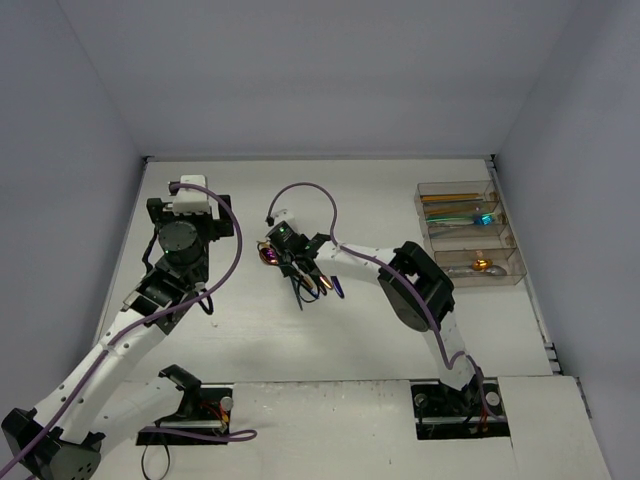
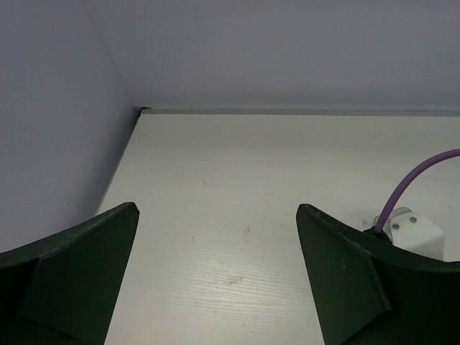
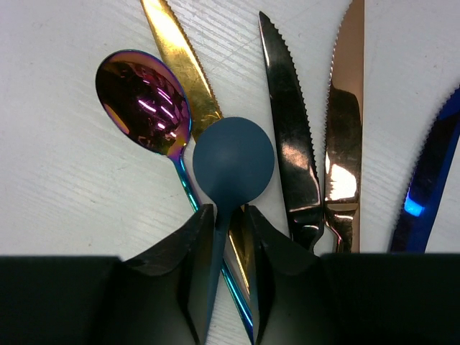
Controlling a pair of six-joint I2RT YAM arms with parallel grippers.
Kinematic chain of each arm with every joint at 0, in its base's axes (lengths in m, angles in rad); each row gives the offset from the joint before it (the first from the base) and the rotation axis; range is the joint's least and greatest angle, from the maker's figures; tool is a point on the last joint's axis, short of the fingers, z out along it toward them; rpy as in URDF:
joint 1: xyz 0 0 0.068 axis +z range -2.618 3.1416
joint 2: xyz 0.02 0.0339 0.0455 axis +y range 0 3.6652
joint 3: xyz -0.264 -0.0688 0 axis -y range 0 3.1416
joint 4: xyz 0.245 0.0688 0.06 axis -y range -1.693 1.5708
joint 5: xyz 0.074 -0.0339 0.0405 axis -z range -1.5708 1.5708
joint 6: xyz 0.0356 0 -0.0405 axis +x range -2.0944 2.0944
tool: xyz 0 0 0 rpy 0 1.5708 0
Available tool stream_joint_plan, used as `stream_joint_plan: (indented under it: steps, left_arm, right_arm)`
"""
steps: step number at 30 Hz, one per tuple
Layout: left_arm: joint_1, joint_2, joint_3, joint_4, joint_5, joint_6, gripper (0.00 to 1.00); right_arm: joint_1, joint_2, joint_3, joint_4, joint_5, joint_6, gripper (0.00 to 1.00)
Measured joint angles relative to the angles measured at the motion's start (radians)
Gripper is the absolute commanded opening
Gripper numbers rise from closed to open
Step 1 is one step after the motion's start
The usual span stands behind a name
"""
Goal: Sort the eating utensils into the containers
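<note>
- The right gripper (image 3: pixel 228 210) stands with narrow jaws around the neck of the teal spoon (image 3: pixel 233 162), whose bowl points to 12 o'clock. Whether it really pinches cannot be told.
- The spoon lies across a gold knife (image 3: pixel 180 65). It looks thin, stiff, light and slippery, so the neck seems the good place to hold.
- The left gripper (image 2: pixel 217 212) is wide and holds nothing.
- The containers (image 1: pixel 452 186) stand at 3 o'clock from the pile.

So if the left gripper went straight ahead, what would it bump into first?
Probably nothing soon: ahead of the left gripper lies only bare table, then the back wall. The white block sits off to the right, likely out of its path.
</note>
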Motion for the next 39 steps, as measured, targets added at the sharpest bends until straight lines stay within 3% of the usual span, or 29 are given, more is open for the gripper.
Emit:
stream_joint_plan:
  steps: [8,14,20,23,31,39]
  left_arm:
    - [0.0,0.003,0.0,-0.003,0.013,-0.001,0.9]
    - [0.0,0.005,0.0,-0.006,0.016,-0.003,0.9]
    - [0.0,0.005,0.0,-0.01,0.018,-0.004,0.9]
    - [0.0,0.005,0.0,-0.012,0.021,-0.004,0.9]
    - [0.001,0.006,0.0,-0.019,0.023,-0.005,0.9]
    - [0.005,0.006,0.0,-0.025,0.024,-0.009,0.9]
  right_arm:
    - [0.001,0.0,0.003,0.0,0.017,-0.006,0.02]
    - [0.001,-0.019,0.001,-0.008,0.065,-0.024,0.0]
    - [-0.056,-0.244,-0.12,-0.001,0.139,0.004,0.0]
    - [-0.192,-0.415,-0.224,0.012,0.168,0.061,0.0]
    - [-0.713,-0.771,-0.566,0.001,0.22,0.247,0.0]
    - [-1.084,-0.969,-0.701,-0.022,0.214,0.389,0.0]
